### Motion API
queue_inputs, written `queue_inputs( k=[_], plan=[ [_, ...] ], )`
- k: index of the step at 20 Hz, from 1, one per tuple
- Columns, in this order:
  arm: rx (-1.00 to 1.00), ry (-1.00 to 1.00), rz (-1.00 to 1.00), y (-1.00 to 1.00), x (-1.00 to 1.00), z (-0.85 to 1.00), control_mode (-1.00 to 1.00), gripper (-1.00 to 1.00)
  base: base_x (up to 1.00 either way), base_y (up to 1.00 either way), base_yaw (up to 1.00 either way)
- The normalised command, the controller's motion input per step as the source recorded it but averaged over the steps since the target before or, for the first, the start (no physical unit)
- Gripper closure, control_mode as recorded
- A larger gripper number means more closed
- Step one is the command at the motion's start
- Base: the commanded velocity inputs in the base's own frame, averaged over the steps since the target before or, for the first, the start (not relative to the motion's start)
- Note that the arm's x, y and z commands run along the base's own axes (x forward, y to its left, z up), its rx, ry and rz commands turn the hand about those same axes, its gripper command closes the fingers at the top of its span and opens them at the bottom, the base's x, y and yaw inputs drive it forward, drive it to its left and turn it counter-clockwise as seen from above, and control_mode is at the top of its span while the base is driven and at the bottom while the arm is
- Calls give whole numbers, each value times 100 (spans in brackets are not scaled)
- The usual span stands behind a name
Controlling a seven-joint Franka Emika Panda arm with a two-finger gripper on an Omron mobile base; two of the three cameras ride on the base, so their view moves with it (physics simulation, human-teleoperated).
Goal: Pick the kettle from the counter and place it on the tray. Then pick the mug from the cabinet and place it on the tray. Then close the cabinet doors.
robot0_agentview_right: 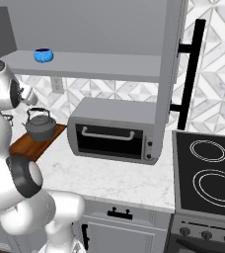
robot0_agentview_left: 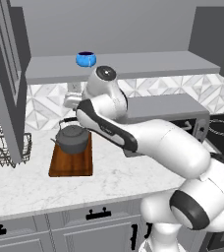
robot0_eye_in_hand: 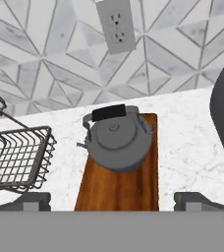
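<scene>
My claw (robot0_eye_in_hand: 112,202) is spread wide and holds nothing; its two tips stand at the bottom of the hand view, one either side of the tray (robot0_eye_in_hand: 119,189), well above it. On that tray, towards its far end, sits the kettle (robot0_eye_in_hand: 118,142), upright, spout pointing towards the wire rack (robot0_eye_in_hand: 15,155) just beside the board. So the first part looks done to me, and the mug is the step in hand.

From the left base view the mug (robot0_agentview_left: 86,59) stands on the cabinet (robot0_agentview_left: 133,64) shelf, near its front edge, above and behind my wrist. To take it well I should lift straight clear of the kettle's handle first, then swing up and tip the hand so the jaws meet the mug level, from the front, and close on its round wall rather than its rim. The open door (robot0_agentview_left: 8,83) hangs at my left, so I'd keep my elbow inside it. The near half of the tray is bare, and that is where the mug can go, apart from the kettle
</scene>
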Motion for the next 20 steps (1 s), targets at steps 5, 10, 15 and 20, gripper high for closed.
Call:
queue_inputs(
  k=[5, 10, 15, 20],
  plan=[
    [-16, -5, 3, -37, -19, 47, -100, -100, 0, 0, 0],
    [-16, -16, 5, -36, -16, 41, -100, -100, 0, 0, 0],
    [-5, -16, 7, -30, -1, 52, -100, -100, 0, 0, 0],
    [0, -16, 4, -23, 8, 50, -100, -100, 0, 0, 0]
  ],
)
